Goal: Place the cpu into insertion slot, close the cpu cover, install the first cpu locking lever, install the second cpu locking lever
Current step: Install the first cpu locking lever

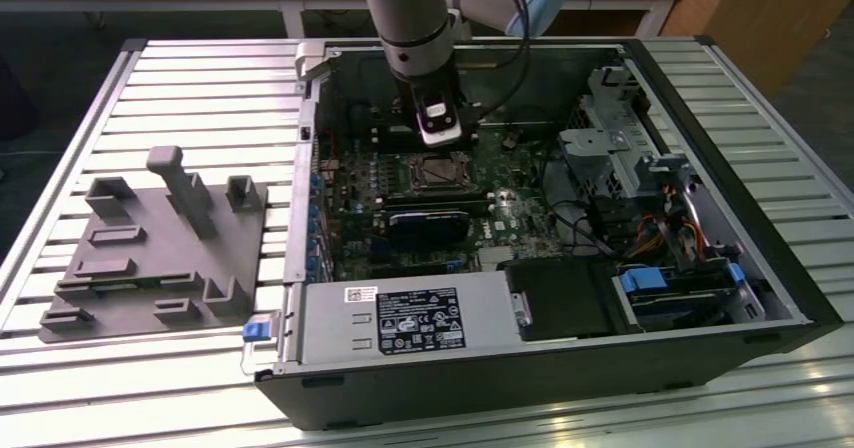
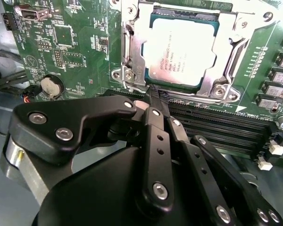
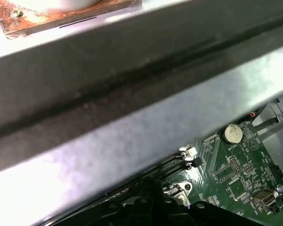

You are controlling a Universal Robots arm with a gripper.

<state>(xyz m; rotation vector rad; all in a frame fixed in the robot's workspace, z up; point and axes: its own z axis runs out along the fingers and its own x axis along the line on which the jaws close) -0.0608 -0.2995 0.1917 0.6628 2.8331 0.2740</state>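
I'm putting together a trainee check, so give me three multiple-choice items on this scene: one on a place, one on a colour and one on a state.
1. Relative to the case, the gripper is:
A) outside it
B) inside it, by the slot
C) high above it

2. The board is:
A) green
B) red
C) blue

3. The cpu is:
A) in the gripper
B) tipped on edge
C) lying flat in the slot

Answers:
1. B, the exterior view shows it down inside the case walls.
2. A, it is green in both wrist views.
3. C, it lies flat with the cover framing it.
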